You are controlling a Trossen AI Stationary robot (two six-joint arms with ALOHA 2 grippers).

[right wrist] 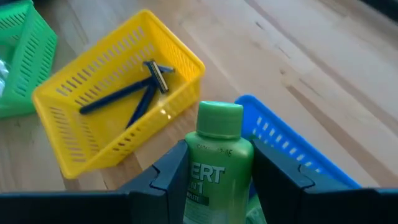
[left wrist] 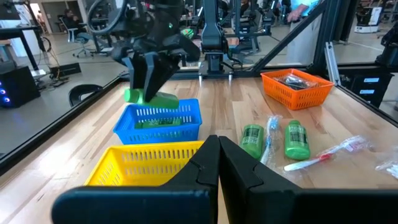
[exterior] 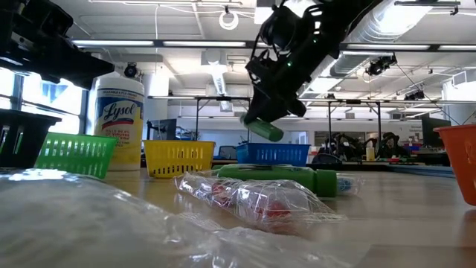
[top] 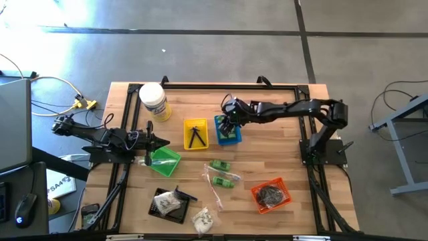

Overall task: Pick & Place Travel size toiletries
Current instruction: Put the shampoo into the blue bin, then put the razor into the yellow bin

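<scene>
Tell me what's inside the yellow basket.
The yellow basket holds two dark blue razors lying crossed on its floor. Nothing else shows inside; its near wall hides a strip of the floor in the right wrist view.

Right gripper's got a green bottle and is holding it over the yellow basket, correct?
Not quite. The right gripper does hold the green bottle, but it hangs over the blue basket, not the yellow basket beside it. The left wrist view shows this most clearly.

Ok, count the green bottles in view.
4: one in the right tool above the blue basket, one inside it, two lying on the table. Others may be hidden.
</scene>
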